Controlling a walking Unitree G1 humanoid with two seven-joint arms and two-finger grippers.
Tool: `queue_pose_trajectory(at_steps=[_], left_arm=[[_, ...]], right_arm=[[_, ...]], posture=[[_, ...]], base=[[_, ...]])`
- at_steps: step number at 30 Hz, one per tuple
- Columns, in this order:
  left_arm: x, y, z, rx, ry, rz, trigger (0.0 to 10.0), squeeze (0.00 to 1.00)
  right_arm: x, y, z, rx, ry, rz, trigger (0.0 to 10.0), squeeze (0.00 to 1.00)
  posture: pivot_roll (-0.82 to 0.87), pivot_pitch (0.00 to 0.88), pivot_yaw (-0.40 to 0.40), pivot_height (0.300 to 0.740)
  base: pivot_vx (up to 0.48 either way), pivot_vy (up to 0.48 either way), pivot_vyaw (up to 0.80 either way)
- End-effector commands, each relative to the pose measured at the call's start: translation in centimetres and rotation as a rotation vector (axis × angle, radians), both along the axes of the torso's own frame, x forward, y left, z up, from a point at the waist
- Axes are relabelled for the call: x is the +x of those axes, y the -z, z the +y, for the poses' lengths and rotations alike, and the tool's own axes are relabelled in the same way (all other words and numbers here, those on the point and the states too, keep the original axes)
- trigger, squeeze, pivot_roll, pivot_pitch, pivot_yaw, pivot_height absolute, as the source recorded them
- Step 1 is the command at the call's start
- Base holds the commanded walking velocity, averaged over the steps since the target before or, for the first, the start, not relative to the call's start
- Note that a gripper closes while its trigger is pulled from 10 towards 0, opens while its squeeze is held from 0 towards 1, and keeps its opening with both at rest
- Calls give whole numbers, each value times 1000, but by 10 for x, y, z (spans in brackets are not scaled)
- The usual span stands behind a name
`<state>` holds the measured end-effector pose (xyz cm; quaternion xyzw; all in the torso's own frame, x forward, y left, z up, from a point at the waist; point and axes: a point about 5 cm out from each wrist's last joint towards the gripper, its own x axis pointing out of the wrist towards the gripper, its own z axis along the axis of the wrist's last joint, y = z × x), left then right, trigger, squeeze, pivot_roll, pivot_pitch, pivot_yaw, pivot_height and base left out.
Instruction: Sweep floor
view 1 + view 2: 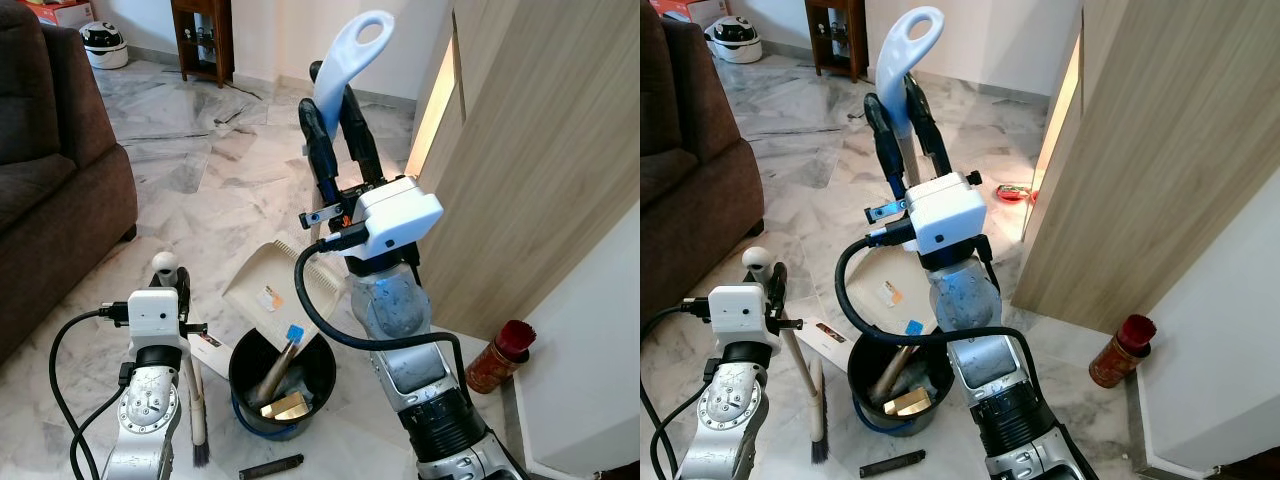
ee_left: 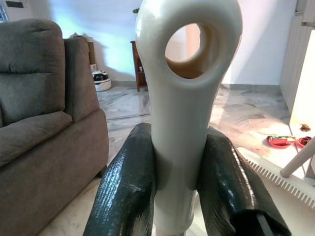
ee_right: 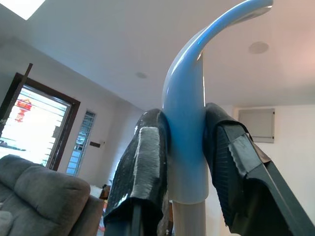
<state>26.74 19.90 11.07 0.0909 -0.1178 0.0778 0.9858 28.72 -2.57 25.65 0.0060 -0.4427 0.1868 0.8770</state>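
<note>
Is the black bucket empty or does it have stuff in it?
Not empty. The black bucket stands upright on the floor with a gold-coloured object and a blue-tipped stick inside.

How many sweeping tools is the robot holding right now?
2. The brush is in the left gripper, beside the bucket; the dustpan is in the right gripper, held by its handle.

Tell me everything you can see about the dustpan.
The dustpan is cream plastic with a comb-toothed edge and a small sticker. It is held off the marble floor, tipped over the back rim of the black bucket. Its long handle ends in a pale blue loop, clamped upright between the right gripper fingers.
</note>
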Motion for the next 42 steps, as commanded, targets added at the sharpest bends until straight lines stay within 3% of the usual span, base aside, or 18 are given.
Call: queue_pose_trajectory(at_steps=[1, 8, 10, 17, 27, 30, 36, 42], left_arm=[[1, -13, -5, 38, 30, -70, 10000, 0], [1, -13, -6, 42, 33, -69, 10000, 0], [1, -13, -6, 45, 35, -68, 10000, 0], [1, -13, -6, 46, 36, -67, 10000, 0], [1, -13, -7, 46, 39, -66, 10000, 0], [1, -13, -7, 45, 39, -65, 10000, 0], [1, -12, -7, 42, 43, -62, 10000, 0], [1, -11, -9, 21, 56, -52, 10000, 0]], right_arm=[[-5, -16, -2, 40, 6, -68, 10000, 0], [-5, -16, -3, 47, 18, -72, 10000, 0], [-10, -21, -4, 12, 54, -160, 10000, 0], [-20, -24, -1, -34, 96, -254, 10000, 0], [-8, -17, -1, -1, 67, -126, 10000, 0], [-1, -15, -5, 12, 115, -82, 10000, 0], [21, -13, -27, -43, 294, -40, 10000, 0], [34, -7, -43, -81, 337, 5, 10000, 0]], posture=[[126, 0, -90, 740], [125, 0, -90, 740], [127, 0, -90, 740], [126, 0, -89, 740], [125, 0, -89, 740], [125, 0, -89, 740], [124, 0, -88, 740], [119, 0, -87, 740]], base=[[0, 0, 0], [0, 0, 0], [0, 0, 0], [0, 0, 0], [0, 0, 0], [0, 0, 0], [0, 0, 0], [0, 0, 0]])
